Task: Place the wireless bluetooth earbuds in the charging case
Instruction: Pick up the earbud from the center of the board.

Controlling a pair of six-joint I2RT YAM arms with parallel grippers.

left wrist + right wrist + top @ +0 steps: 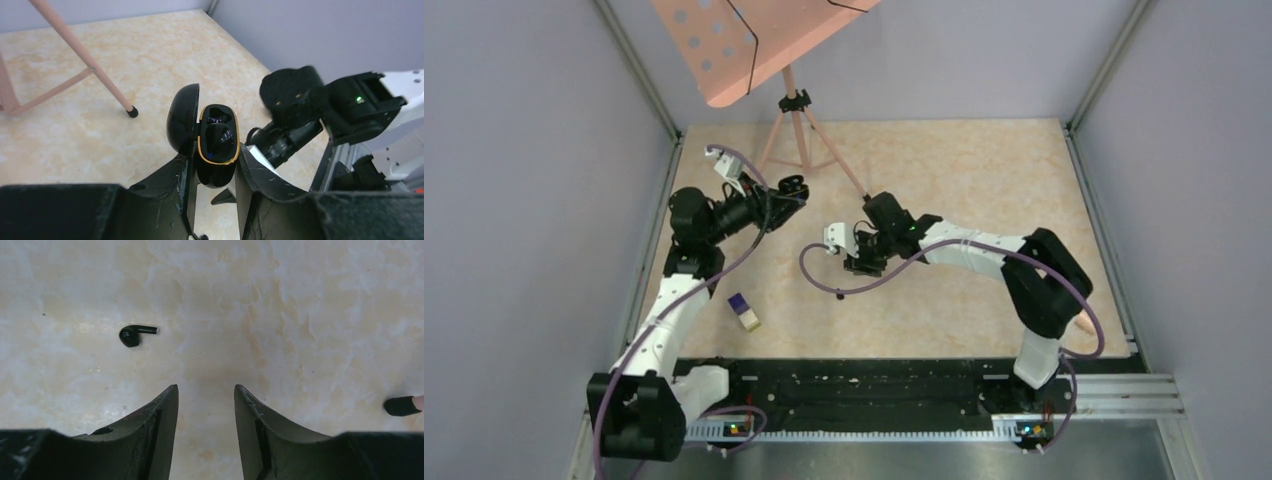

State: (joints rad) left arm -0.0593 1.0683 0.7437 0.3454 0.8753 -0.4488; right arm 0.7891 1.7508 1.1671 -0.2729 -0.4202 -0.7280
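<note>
Precision work at the bench: a tiny black comma-shaped earbud point(135, 334) lies on its side on the beige marble-patterned table point(310, 310). It is ahead and to the left of the right gripper point(206, 390), whose jaws stand apart with nothing between them. Across from it, the left gripper point(212, 157) is clamped on the lower body of the glossy black gold-rimmed charging case point(217, 142). The case is held upright with its hinged lid point(182, 117) open; a bud already sits in one of its wells. We judge the bud featherlight, hard and slick, apt to skid or flip under a careless pinch. We would take it across the rounded head, leaving the stem free to guide it into the well. Little blocks the way. The black rubber foot point(400, 405) of the pink metal music stand point(764, 50) rests well off to the right, and a purple-and-cream block point(744, 311) sits apart, near the left arm.
</note>
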